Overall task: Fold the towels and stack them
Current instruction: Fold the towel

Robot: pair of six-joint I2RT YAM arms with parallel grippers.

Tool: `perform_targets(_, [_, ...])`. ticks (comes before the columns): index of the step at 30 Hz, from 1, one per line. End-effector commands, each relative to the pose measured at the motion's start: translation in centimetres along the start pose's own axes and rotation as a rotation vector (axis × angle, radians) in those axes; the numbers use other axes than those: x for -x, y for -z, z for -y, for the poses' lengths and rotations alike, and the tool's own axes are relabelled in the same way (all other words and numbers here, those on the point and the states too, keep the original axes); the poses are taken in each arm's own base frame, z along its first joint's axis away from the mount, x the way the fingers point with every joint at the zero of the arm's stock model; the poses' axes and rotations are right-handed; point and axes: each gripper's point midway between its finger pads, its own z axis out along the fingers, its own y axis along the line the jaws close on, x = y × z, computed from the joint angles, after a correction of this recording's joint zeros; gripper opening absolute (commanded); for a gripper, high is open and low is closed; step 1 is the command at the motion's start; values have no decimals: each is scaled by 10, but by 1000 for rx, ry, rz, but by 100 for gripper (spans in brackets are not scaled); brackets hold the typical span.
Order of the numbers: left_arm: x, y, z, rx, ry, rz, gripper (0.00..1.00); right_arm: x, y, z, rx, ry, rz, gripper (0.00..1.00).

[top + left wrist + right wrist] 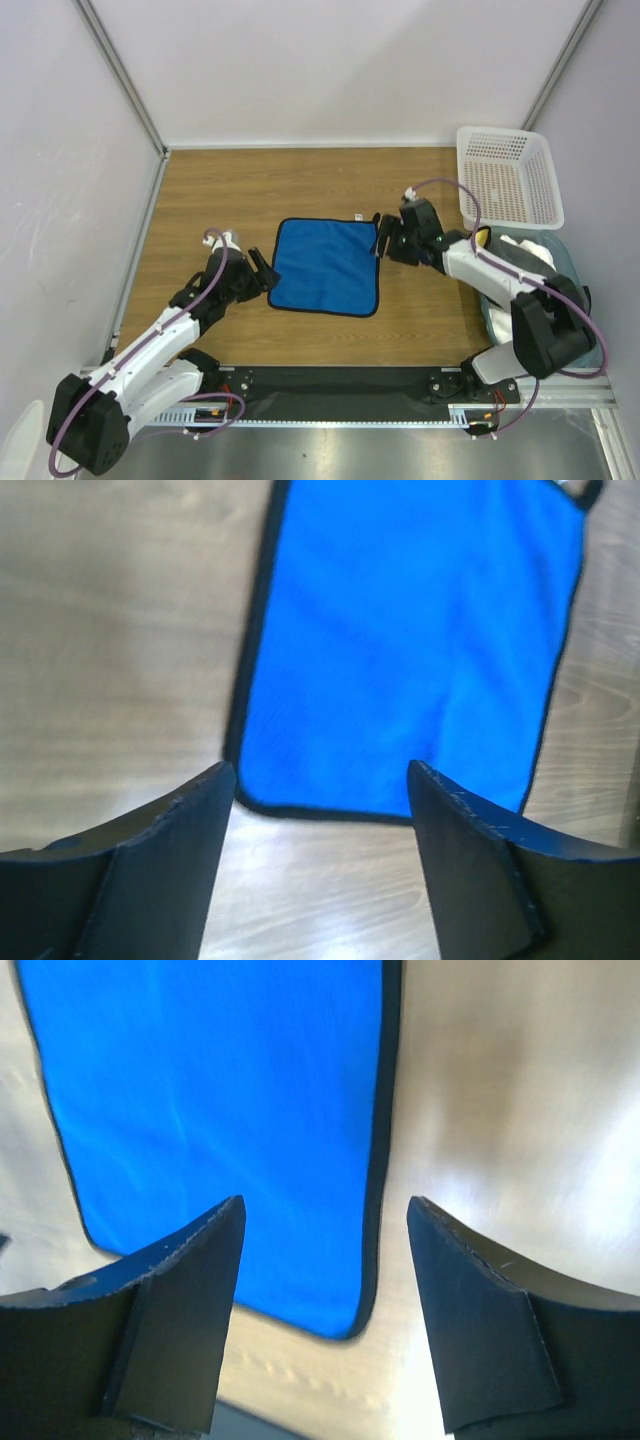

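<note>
A blue towel [326, 266] edged in black lies spread flat in the middle of the wooden table. My left gripper [264, 268] is open and empty just off its left edge; in the left wrist view the towel [420, 650] lies ahead of my open gripper [320, 780]. My right gripper [383, 238] is open and empty at the towel's far right corner; in the right wrist view the towel's black edge [378, 1160] runs between my open gripper's [325, 1210] fingers. A yellow towel [483, 238] and a white towel [527, 250] lie in a bin on the right, partly hidden by my right arm.
A white perforated basket [508, 175] stands at the back right. A grey-blue bin [577, 268] sits in front of it under my right arm. White walls close the table at the back and the left.
</note>
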Motion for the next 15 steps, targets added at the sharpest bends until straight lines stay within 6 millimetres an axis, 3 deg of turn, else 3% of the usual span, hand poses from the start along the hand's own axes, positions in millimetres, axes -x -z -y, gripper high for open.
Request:
perform_targets(1, [-16,2,-15,52,109,-16,74,-51,20,-2,26,-69,-91,71])
perform_targets(5, [-35,-3,-29,75,153,-48,70,-84,31,7,16,-182,-121,67])
perform_targets(10, [-46,-13,-32,84,193,-81,62,-94,38,11,33,-252,-104,62])
perform_targets(15, [-53,-20,-35,93,209,-101,56,-104,30,12,24,-266,-129,61])
